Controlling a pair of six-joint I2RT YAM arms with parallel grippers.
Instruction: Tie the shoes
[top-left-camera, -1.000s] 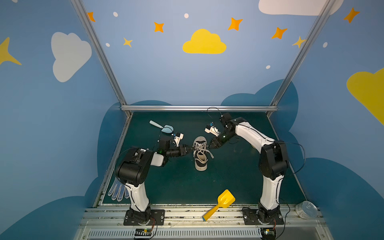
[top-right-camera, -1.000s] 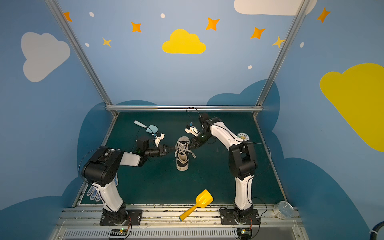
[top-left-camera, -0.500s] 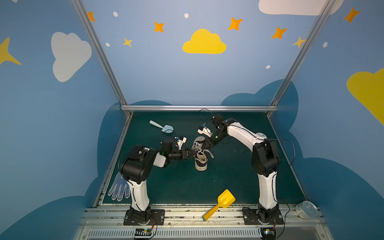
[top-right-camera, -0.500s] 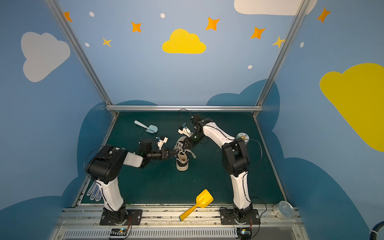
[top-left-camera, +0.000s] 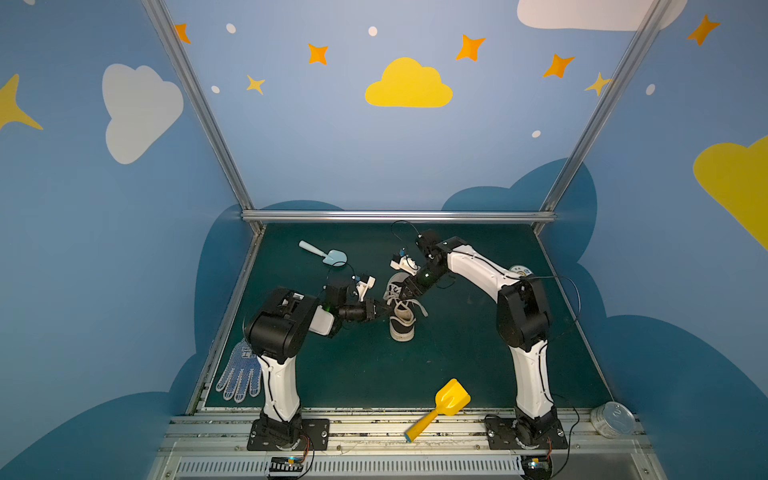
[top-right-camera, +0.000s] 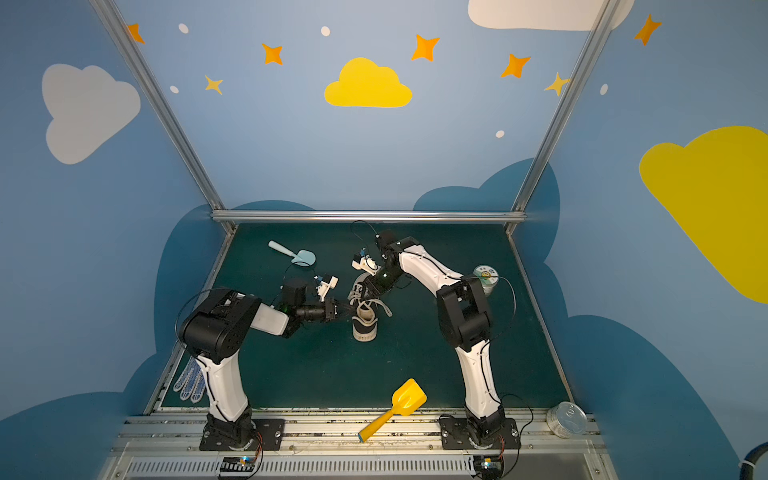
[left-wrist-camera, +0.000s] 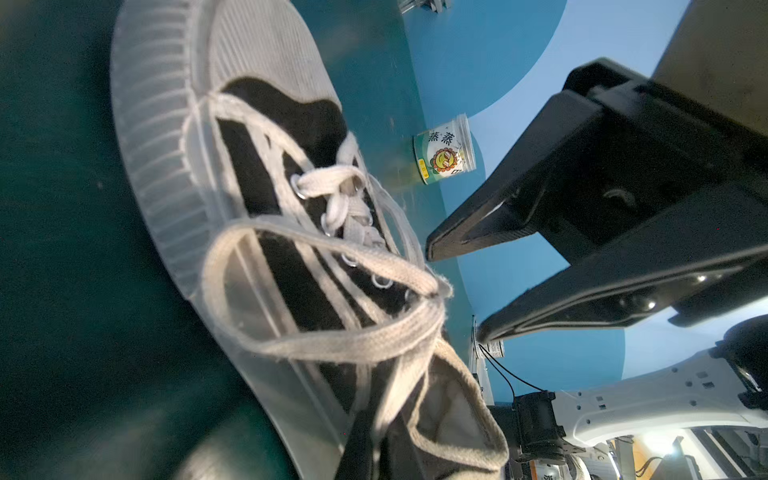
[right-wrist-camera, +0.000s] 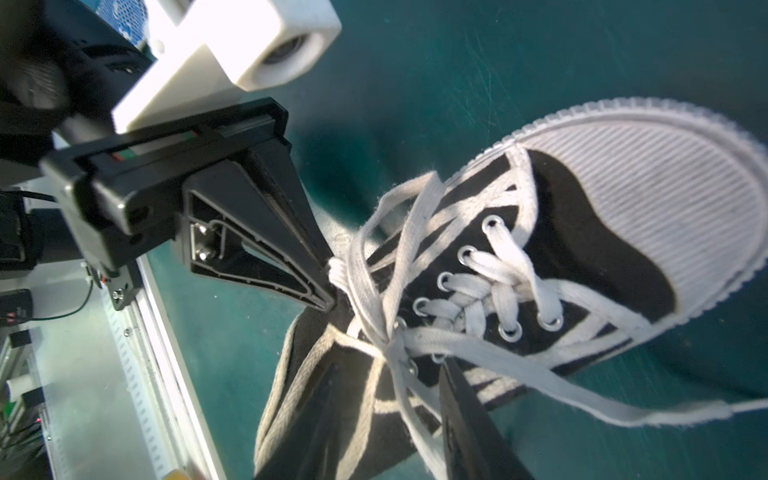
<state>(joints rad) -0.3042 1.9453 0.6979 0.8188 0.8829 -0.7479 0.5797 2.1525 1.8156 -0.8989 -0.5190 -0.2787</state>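
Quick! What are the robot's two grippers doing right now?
Left gripper: closed, pinching a shoe lace.
Right gripper: open, holding nothing.

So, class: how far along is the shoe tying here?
Done: the laces are threaded and crossed on the sneaker. In hand: the left end effector pinches a lace strand; the right end effector straddles the crossing, open. Left: no bow shows yet.

The small jar (left-wrist-camera: 444, 151) carries a green-and-white label reading 蒸蒸 above a smiling sunflower; its smaller print is too blurred to read. In a top view it (top-right-camera: 485, 277) stands near three o'clock on the mat (top-right-camera: 332, 374).

The glove's (top-left-camera: 239, 374) blue print is illegible.
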